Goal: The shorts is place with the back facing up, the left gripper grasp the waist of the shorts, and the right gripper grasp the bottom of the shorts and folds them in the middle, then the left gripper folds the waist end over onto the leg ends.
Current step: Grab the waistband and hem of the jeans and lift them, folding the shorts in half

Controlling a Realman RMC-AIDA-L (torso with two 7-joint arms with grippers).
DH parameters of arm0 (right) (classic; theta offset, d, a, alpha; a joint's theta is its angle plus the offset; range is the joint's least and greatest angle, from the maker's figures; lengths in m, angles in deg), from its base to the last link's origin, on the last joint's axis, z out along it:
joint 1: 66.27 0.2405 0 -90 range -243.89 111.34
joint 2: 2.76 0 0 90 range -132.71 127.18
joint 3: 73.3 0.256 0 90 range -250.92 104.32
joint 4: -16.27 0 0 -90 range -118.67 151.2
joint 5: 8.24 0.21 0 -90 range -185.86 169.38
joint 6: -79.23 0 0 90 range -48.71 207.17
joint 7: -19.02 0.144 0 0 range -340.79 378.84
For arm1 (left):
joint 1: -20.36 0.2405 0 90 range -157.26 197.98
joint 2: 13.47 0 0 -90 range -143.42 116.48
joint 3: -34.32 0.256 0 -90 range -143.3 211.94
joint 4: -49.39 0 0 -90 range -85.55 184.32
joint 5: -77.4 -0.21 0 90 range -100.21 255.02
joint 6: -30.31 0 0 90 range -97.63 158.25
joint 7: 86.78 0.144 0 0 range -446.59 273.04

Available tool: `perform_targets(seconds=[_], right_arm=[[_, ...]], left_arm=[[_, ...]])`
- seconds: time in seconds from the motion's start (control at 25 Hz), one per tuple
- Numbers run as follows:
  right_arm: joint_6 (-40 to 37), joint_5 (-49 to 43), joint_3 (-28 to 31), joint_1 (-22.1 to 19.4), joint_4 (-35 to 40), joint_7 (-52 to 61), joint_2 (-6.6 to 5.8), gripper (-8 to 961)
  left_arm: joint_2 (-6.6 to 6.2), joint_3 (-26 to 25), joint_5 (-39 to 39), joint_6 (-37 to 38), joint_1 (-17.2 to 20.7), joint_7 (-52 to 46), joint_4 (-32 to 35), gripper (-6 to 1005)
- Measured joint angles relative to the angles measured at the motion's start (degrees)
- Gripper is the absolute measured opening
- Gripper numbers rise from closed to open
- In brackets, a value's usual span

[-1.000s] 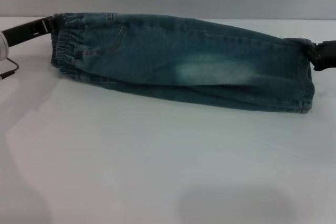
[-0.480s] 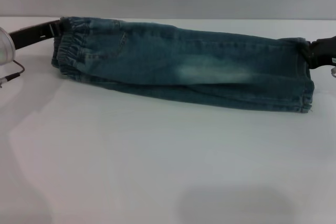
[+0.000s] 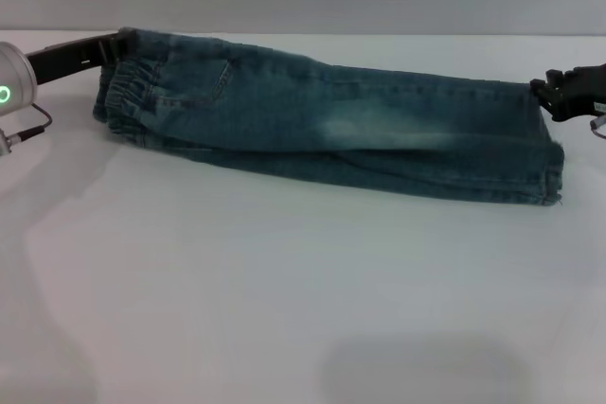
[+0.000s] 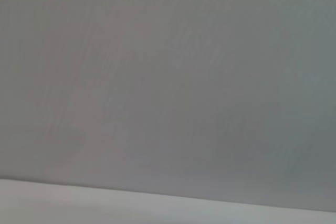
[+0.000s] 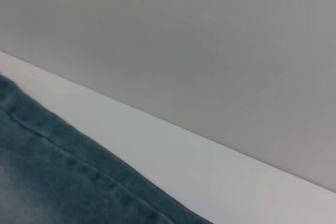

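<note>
The black angular right gripper (image 3: pixel 547 92) is just starting to open at the leg ends (image 3: pixel 553 169). The slim black left gripper (image 3: pixel 112 47) still lies at the gathered waist (image 3: pixel 125 101), though I cannot tell if it grips. The faded blue-green denim shorts (image 3: pixel 331 125) have settled flat on the white table (image 3: pixel 284 300), folded lengthwise. So the middle fold seems done, and the waist fold remains.
</note>
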Motion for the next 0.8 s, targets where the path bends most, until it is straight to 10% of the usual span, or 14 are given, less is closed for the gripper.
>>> perform_targets(seconds=[0.24, 0.52, 0.8], right_arm=[[1.0, 0.36, 0.02, 0.06, 0.35, 0.0, 0.45, 227], [2.01, 0.45, 0.11, -0.66, 1.72, 0.01, 1.46, 477], [2.28, 1.65, 0.07, -1.39, 3.09, 0.01, 2.13, 517]], left_arm=[[0.02, -0.01, 0.41, -0.28, 0.01, 0.05, -0.09, 191], [-0.07, -0.04, 4.07, 0.26, 1.75, 2.64, 0.05, 440], [-0.71, 0.06, 5.66, 3.69, 5.21, 7.08, 0.59, 720]])
